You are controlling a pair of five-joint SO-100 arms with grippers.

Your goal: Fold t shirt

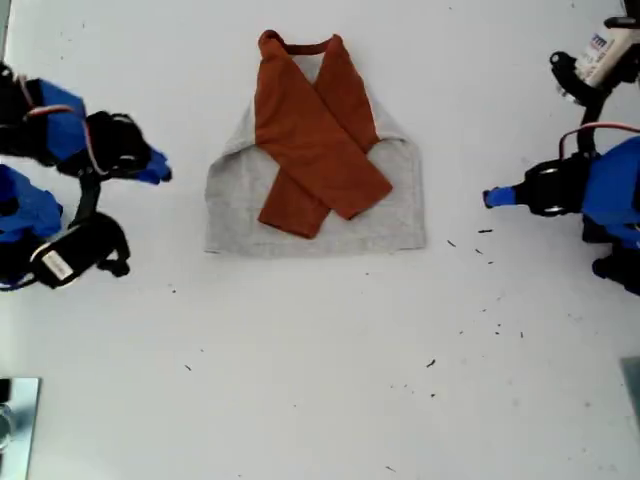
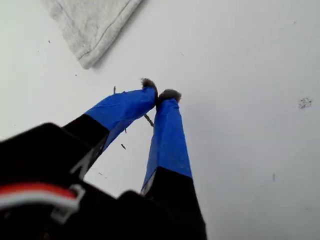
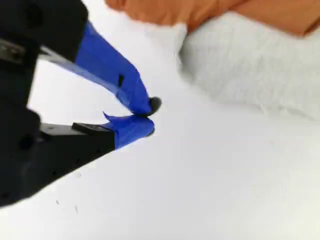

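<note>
The t shirt [image 1: 232,205] lay flat on the white table [image 1: 320,390], in the upper middle of the exterior view, neckband [image 1: 305,47] toward the top of the frame and hem toward the bottom. Its two rust-orange sleeves [image 1: 315,150] were folded in over the light grey body and crossed each other, their cuffs ending just above the hem. No logo showed on the side facing up.

My second gripper [image 1: 163,174] sat at the exterior view's left, near the shirt's side edge but apart from it. In the second wrist view its blue-taped fingertips [image 3: 142,102] were pressed together with nothing between them, and the grey cloth with a strip of orange sleeve lay just beyond them.

My first gripper [image 1: 490,198] sat at the exterior view's right, pointing toward the shirt and clear of it. In the first wrist view its blue-taped fingers [image 2: 167,135] met at the tips, holding nothing, above bare table, with a grey corner of the hem [image 2: 90,30] ahead of them. Small dark specks [image 1: 485,232] dotted the table near this gripper and toward the lower right of the exterior view.
</note>
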